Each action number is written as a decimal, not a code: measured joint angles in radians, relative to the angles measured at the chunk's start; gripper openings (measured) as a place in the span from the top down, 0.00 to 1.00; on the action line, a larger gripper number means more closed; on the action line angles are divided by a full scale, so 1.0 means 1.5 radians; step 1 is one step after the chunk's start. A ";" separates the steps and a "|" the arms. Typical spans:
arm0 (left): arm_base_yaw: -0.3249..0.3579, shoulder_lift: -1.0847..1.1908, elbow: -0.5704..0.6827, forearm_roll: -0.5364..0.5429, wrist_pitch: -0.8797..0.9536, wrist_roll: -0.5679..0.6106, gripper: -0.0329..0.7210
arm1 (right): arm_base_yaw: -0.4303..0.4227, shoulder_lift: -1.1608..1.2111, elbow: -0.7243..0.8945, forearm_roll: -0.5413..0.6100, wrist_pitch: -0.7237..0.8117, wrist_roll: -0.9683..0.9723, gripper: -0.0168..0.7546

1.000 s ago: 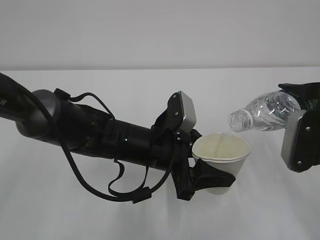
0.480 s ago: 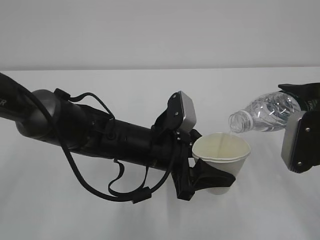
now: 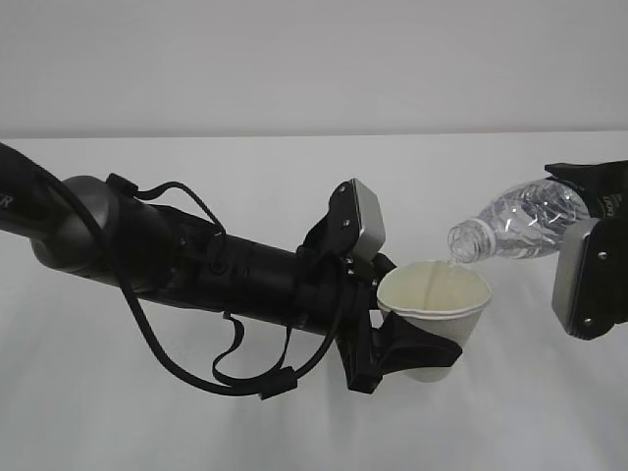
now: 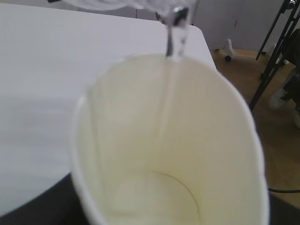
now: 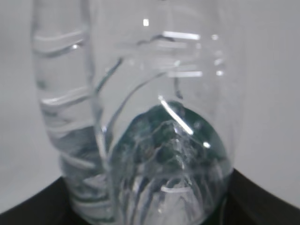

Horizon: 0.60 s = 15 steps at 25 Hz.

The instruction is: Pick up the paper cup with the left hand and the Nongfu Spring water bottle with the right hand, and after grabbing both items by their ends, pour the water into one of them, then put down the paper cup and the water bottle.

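The white paper cup (image 3: 434, 304) hangs upright above the table, with my left gripper (image 3: 417, 348) shut round its lower part. My right gripper (image 3: 594, 221), at the right edge, is shut on the base end of the clear Nongfu Spring water bottle (image 3: 520, 228), which lies tilted with its open mouth just above the cup's far rim. A thin stream of water (image 3: 449, 263) runs from the mouth into the cup. The left wrist view looks into the cream inside of the cup (image 4: 178, 154), with the water (image 4: 174, 42) falling past the rim. The bottle (image 5: 150, 117) fills the right wrist view.
The white table (image 3: 196, 422) lies under both arms, and a plain wall stands behind it. The left arm's loose black cables (image 3: 235, 363) hang below it. Past the table's far edge, the left wrist view shows floor and black stand legs (image 4: 276, 70).
The bottle's mouth has dipped slightly lower over the cup, and a thin stream of water now falls from it. The left arm and the cup have stayed still.
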 joint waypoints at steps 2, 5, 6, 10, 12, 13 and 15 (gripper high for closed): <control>0.000 0.000 0.000 0.000 0.000 0.000 0.38 | 0.000 0.000 0.000 0.000 0.000 -0.003 0.41; 0.000 0.000 0.000 0.000 0.000 0.000 0.38 | 0.000 0.000 -0.001 0.000 0.000 -0.003 0.41; 0.000 0.000 0.000 0.000 0.000 0.000 0.38 | 0.000 0.000 -0.001 0.000 0.000 -0.003 0.41; 0.000 0.001 0.000 0.000 0.000 0.000 0.38 | 0.000 0.000 -0.001 0.000 0.000 -0.004 0.41; 0.000 0.001 0.000 0.000 0.000 0.000 0.38 | 0.000 0.000 -0.001 0.000 0.001 -0.006 0.41; 0.000 0.001 0.000 0.000 0.000 0.000 0.38 | 0.000 0.000 -0.001 0.000 0.001 -0.006 0.41; 0.000 0.001 0.000 0.000 0.000 0.000 0.38 | 0.000 0.000 -0.001 0.000 0.001 -0.007 0.41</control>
